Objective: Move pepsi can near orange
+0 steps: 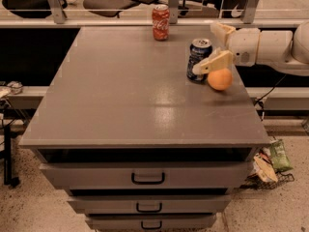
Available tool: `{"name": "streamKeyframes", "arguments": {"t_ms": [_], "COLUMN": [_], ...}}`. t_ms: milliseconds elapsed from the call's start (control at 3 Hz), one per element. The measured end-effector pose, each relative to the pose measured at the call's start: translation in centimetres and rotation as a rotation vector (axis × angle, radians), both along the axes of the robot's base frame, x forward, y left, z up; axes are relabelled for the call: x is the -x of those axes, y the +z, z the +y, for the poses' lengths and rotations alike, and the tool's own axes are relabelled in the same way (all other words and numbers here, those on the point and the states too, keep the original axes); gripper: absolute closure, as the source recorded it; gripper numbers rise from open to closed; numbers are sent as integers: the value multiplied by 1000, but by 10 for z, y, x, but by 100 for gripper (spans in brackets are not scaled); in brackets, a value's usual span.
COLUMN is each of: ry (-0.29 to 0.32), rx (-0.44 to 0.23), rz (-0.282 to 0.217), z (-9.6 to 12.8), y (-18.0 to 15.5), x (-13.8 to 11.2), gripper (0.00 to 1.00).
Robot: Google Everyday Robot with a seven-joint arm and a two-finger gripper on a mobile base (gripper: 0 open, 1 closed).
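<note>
Gripper [203, 49] reaches in from the right side of the grey cabinet top [120, 95]. Its two pale fingers are spread wide, wider than the can between them needs, so it looks loose around the can rather than clamped. Well to the gripper's left and farther back stands a red cola can [161, 16], apart from everything else. Right at the fingertips the pepsi can [198, 57] stands upright on the top, with the near finger crossing its front and the far finger behind its rim; whether either touches it I cannot tell. Just under the near finger, toward the front edge, lies the orange [220, 79], close beside the can and perhaps touching it. By the look of it, the placing step is all but done, since the can already sits near the orange. The next move calls for drawing the fingers back to the right without brushing the can or nudging the orange, which could roll.
</note>
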State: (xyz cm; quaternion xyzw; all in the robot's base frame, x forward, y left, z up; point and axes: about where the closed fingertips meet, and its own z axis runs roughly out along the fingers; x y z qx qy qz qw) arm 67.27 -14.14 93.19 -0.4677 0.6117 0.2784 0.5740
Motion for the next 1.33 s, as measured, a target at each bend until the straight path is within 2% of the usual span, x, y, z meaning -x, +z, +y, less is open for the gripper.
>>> {"name": "streamKeyframes", "arguments": {"t_ms": [333, 667, 1000, 1333], "ry": [2, -83, -226, -316], "rx": [2, 17, 91, 175], "rz": [-1, -39, -117, -226], "z": [0, -36, -101, -153], "y": [2, 6, 31, 79], "x": [1, -2, 7, 22], "gripper": [0, 0, 0, 0]}}
